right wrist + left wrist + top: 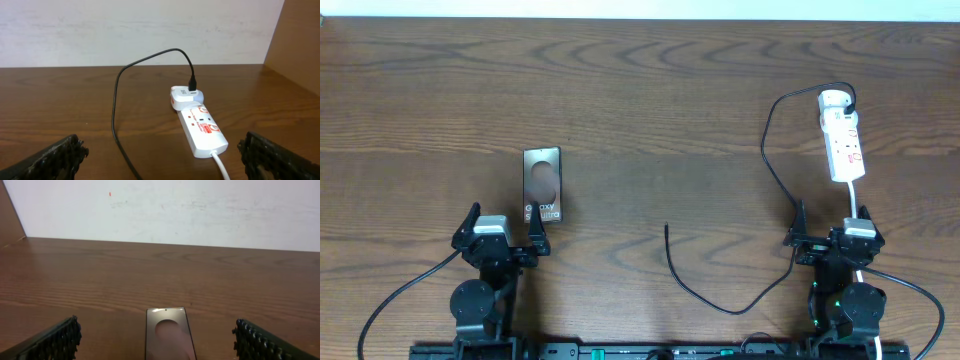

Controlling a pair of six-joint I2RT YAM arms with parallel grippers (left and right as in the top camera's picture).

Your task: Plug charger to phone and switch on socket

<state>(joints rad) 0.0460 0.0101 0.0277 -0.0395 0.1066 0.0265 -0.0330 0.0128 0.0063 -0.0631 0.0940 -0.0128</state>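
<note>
Left gripper (505, 227): released, fingers spread wide, holding nothing; parked at the near, lettered end of the phone, contact not discernible.

Dark brownish-grey rectangular phone (542, 185): flat on the brown wood-grain table (640, 100), glossy face up, long axis pointing away from the arms.

Right gripper (832, 228): released, empty; well to the right of the phone, level with the left gripper.

Long thin black charger cable (114, 115): free plug end on the table right of the phone, well apart from it and unconnected; looped near the right gripper, then away to a white adapter.

Narrow white power strip (844, 140), red markings: far right of the phone, lying lengthwise, adapter seated in its far end.
</note>
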